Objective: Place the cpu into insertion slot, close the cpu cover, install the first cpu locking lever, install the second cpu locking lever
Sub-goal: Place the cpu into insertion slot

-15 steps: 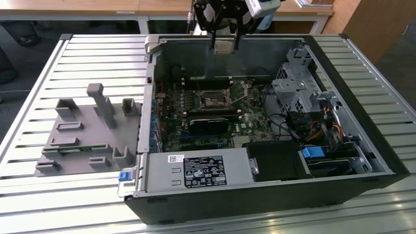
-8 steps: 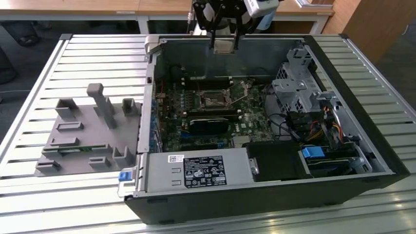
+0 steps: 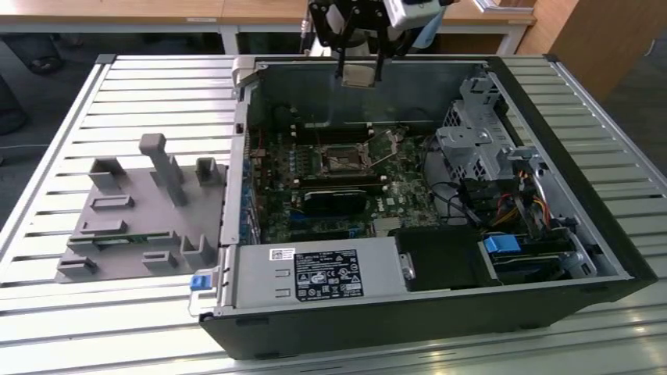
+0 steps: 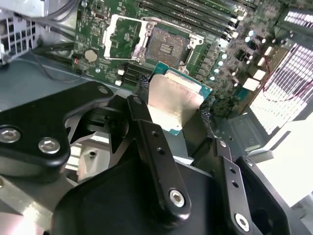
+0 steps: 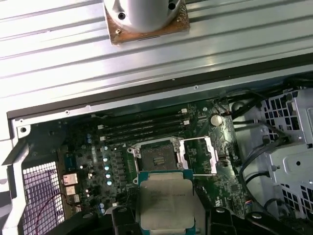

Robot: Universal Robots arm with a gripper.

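In the second wrist view the gripper (image 4: 172,111) has its two black fingers (image 4: 146,129) closed on opposite edges of the cpu (image 4: 171,98), whose silvery face is turned towards the camera. Just beyond the chip lies the insertion slot (image 4: 168,46). It is bare, with its dark square bed exposed, and the chip hangs above it and off to one side, clear of the board. Beside the slot, hinged off one edge of it, the cpu cover (image 4: 122,39) is thrown back onto the green board, so the opening is free. On the slot's other side run the long black memory slots (image 4: 195,19). In the exterior view the chip (image 3: 358,76) hangs high over the computer case (image 3: 583,234), well above the slot (image 3: 342,160) and towards the case's far wall. By my reading, the first step is in hand: the chip is carried but not yet seated, and the cover is not closed. Seating it will likely call for bringing the chip squarely over the slot, edges parallel to the silvery rim, and lowering it flat without tilting, since the bed looks delicate.
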